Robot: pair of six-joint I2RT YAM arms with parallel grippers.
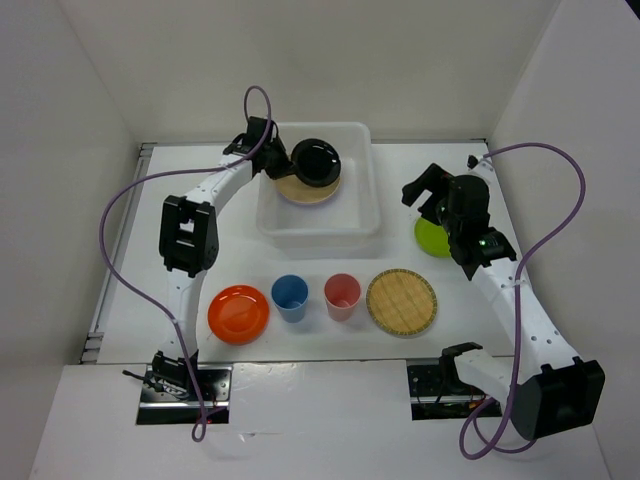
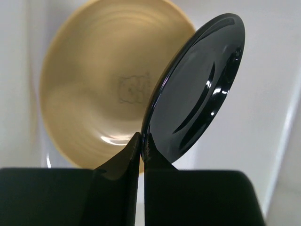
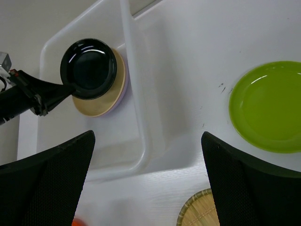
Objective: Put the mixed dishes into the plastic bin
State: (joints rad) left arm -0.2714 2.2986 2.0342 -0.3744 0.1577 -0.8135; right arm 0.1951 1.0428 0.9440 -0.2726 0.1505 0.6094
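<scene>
The purple plate [image 3: 120, 100] is almost wholly hidden: only a sliver of its rim shows under the yellow plate [image 1: 305, 190] in the bin [image 1: 320, 238]. The right arm covers part of the green plate [image 1: 432, 238] from above, and the right wrist view cuts it off at the edge. That view also catches only a corner of the woven disc [image 1: 402, 301]. From the left wrist, the yellow plate is blurred and the mark at its middle can't be read.

I count five plates, two cups, one disc and one bin.

The left tool [image 2: 142, 141] pinches the rim of the black plate [image 1: 316, 161], holding it tilted over the yellow one inside the bin. I can't tell whether the two touch. The right tool [image 3: 148, 136] is spread wide and holds nothing, hanging near the green plate just right of the bin.

In a row on the worktop [image 1: 320, 340] in front of the bin stand the orange plate [image 1: 238, 313], blue cup [image 1: 290, 297], pink cup [image 1: 342, 296] and the disc. Purple cables [image 1: 110, 215] loop out from both arms.
</scene>
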